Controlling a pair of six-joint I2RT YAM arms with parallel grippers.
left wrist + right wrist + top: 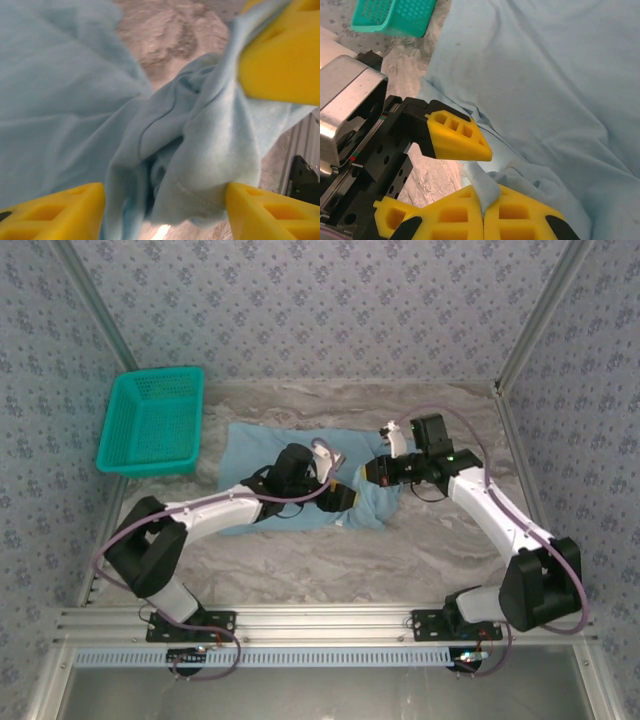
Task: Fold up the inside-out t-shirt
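The light blue inside-out t-shirt [285, 455] lies spread on the marble table, and its right side is bunched up between the two arms. My right gripper [483, 210] is shut on a small fold of the shirt's edge [481, 184]. In the top view the right gripper [368, 473] sits at the shirt's right side. Just to its left, my left gripper [340, 498] stands open, its yellow fingers [55, 212] spread either side of a hanging bunch of shirt cloth [200, 150]. One right gripper finger [280, 50] shows in the left wrist view, close above that bunch.
A teal mesh basket [150, 425] stands at the back left, apart from the shirt. Patterned walls and metal posts close in the table [400, 550] on three sides. The left arm reaches over the shirt's left edge.
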